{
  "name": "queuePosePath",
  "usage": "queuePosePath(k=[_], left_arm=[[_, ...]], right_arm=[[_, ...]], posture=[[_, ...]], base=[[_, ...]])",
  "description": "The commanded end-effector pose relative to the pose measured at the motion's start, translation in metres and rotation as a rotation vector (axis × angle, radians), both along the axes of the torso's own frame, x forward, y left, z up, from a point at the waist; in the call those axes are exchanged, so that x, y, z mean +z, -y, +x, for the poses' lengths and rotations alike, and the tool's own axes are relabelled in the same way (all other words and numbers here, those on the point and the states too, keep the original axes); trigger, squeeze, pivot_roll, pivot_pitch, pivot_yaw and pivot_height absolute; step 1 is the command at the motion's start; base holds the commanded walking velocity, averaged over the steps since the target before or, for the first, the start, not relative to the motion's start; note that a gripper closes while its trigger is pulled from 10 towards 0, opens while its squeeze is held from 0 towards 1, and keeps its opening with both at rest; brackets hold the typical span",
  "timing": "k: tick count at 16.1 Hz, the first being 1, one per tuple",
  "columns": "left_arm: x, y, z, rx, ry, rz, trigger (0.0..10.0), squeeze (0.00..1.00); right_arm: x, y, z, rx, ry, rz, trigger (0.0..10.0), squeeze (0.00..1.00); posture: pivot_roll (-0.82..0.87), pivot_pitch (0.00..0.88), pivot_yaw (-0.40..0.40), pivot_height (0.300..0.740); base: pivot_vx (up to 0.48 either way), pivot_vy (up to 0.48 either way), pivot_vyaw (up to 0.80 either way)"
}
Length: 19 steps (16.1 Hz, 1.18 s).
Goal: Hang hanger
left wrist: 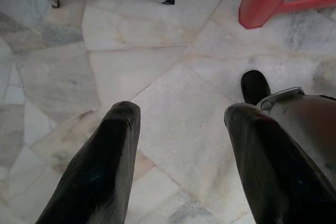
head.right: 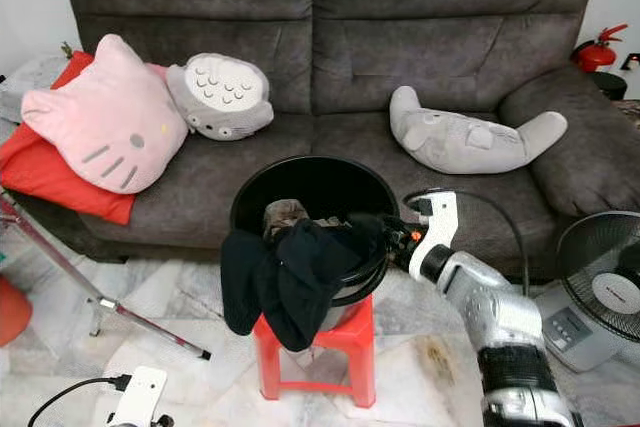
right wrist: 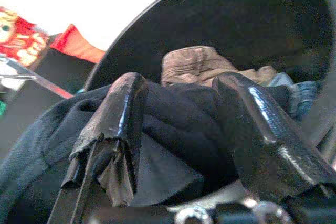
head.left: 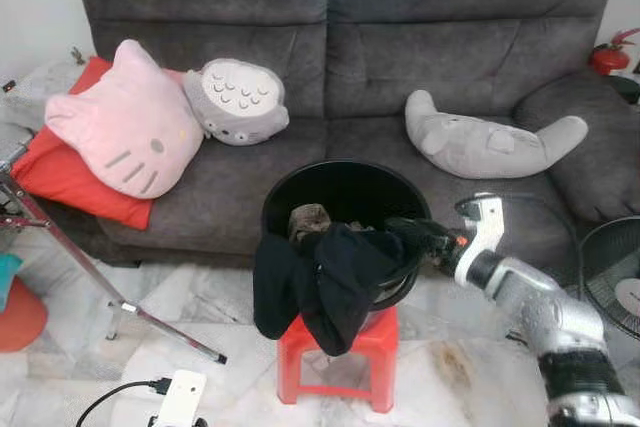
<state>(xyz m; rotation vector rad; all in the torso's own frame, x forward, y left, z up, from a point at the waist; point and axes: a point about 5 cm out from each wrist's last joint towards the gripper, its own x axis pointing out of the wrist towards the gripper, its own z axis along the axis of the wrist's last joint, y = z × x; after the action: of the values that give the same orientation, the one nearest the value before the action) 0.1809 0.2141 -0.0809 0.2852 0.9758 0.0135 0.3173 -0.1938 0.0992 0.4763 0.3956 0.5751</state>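
Note:
A black bucket (head.left: 345,166) stands on a red stool (head.left: 372,351) in front of the sofa. A black garment (head.left: 320,287) hangs over its front rim, with a brown cloth (head.left: 308,219) and other clothes inside. My right gripper (head.left: 397,233) reaches in from the right at rim height. In the right wrist view the right gripper (right wrist: 178,85) is open, its two fingers straddling a fold of the black garment (right wrist: 178,129). My left gripper (left wrist: 181,111) hangs open over the marble floor, holding nothing. No hanger can be made out.
A grey sofa (head.left: 400,57) carries a pink cat cushion (head.left: 125,122), a grey round plush (head.left: 238,100) and a grey long plush (head.left: 490,142). A metal stand leg (head.left: 90,277) slants across the floor at left. A fan (head.right: 605,282) stands at right.

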Motion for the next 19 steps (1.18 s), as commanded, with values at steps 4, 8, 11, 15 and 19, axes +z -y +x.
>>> queuePosePath(k=[4,8,11,15,19], left_arm=[[0.002,-0.007,0.001,0.011,-0.003,0.006,10.0,0.00],[0.001,-0.005,0.001,0.003,-0.005,0.004,10.0,0.00],[0.001,-0.005,0.000,0.000,-0.006,0.003,10.0,0.00],[0.003,-0.007,0.003,-0.011,0.003,0.016,10.0,0.00],[0.004,-0.007,0.006,-0.017,0.009,0.020,10.0,0.00]], right_arm=[[-0.002,-0.005,-0.005,0.222,0.008,-0.071,10.0,0.00],[-0.002,0.027,-0.004,0.198,0.007,-0.241,10.0,0.00],[-0.009,0.028,-0.005,0.155,-0.021,-0.189,10.0,0.00],[-0.019,0.018,-0.005,0.190,-0.053,-0.109,10.0,0.00],[-0.027,0.013,0.001,0.182,-0.087,-0.108,10.0,0.00]], posture=[[-0.07,0.000,0.076,0.740],[-0.08,0.000,0.080,0.740],[-0.08,0.000,0.086,0.740],[-0.06,0.000,0.086,0.740],[-0.05,0.000,0.084,0.740]], base=[[0.000,0.000,0.00],[0.000,0.000,0.00],[0.000,0.000,0.00],[0.000,0.000,0.00],[0.000,0.000,0.00]])
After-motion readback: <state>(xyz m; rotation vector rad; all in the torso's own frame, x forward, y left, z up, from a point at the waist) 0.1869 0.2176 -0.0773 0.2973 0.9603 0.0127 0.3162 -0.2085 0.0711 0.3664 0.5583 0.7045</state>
